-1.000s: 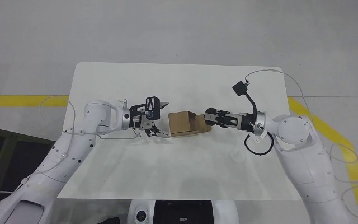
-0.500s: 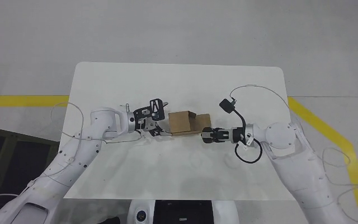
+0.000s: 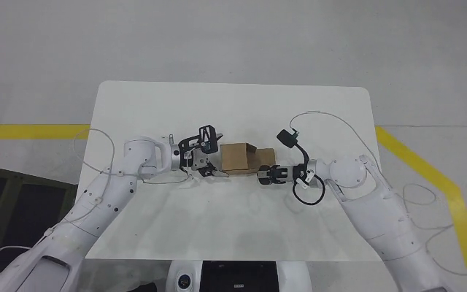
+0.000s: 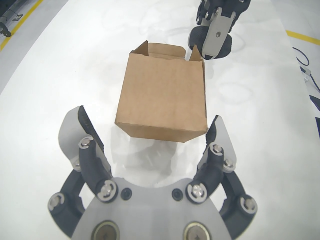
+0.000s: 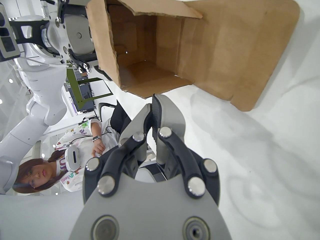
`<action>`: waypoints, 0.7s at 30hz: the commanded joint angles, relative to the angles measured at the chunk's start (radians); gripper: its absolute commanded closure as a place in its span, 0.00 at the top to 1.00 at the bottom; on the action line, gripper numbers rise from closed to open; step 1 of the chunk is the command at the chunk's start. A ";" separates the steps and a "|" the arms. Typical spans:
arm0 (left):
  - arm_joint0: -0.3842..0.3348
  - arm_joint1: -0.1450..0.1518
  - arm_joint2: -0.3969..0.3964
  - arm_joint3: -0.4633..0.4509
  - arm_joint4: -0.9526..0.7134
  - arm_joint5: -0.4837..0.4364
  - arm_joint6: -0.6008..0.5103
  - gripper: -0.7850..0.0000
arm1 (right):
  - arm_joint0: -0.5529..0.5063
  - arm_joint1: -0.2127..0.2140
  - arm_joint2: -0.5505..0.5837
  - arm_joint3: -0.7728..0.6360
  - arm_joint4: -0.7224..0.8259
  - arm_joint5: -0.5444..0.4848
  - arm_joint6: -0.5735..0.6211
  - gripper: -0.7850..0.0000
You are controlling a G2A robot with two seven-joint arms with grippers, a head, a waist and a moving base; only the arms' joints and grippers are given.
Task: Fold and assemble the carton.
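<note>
Carton (image 4: 162,101) ahead of wide-open left pincer (image 4: 148,112)

Matt brown corrugated cardboard on the carton (image 4: 162,101), cut edges rough and fibrous, and under it a smooth white table (image 4: 250,138) with a faint sheen. The left gripper (image 4: 148,116) shows brushed grey metal plates, shiny screw heads, matt black plastic links and ribbed black pads (image 4: 86,123). The right gripper (image 5: 153,101) has the same brushed metal and black plastic.
</note>
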 commanded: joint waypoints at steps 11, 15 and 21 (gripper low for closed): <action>-0.031 -0.018 0.017 0.041 0.005 -0.039 0.008 1.00 | 0.103 -0.029 -0.093 0.110 0.019 -0.092 -0.007 0.00; -0.038 -0.022 0.019 0.054 0.010 -0.055 0.009 1.00 | 0.145 -0.043 -0.129 0.155 0.026 -0.122 -0.015 0.00; -0.045 -0.025 0.018 0.065 0.018 -0.084 0.016 1.00 | 0.205 -0.064 -0.179 0.225 0.038 -0.175 -0.015 0.00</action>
